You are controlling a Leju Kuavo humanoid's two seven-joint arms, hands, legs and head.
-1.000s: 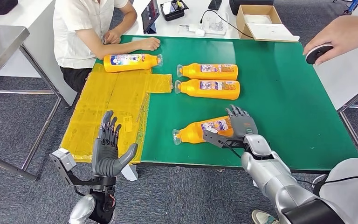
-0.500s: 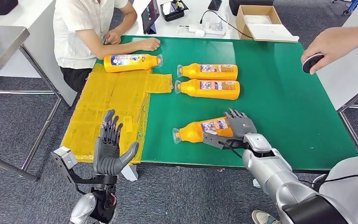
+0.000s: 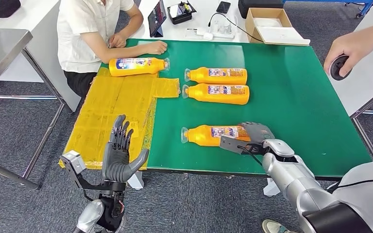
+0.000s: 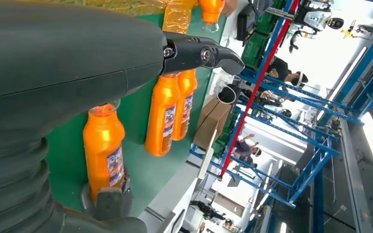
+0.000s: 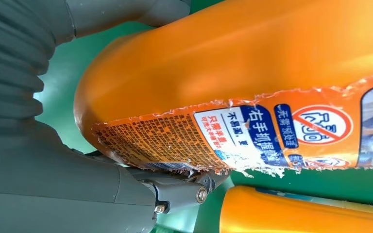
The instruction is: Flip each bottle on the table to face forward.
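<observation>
The right hand (image 3: 255,136) grips the base end of the near bottle (image 3: 213,135), low in the middle of the green table (image 3: 296,97). Lift it off the table. The left hand (image 3: 120,155) is empty, fingers apart.

Count: four orange bottles lying on the green table (image 3: 291,87): one (image 3: 137,65) on yellow sheeting, a pair (image 3: 218,74) (image 3: 218,92) mid-table, one (image 3: 213,134) nearest. One cardboard box (image 3: 267,22).

Bottle (image 5: 252,63) label (image 5: 252,136) reads "右手抓握" beside a red prohibition sign (image 5: 322,124)
</observation>
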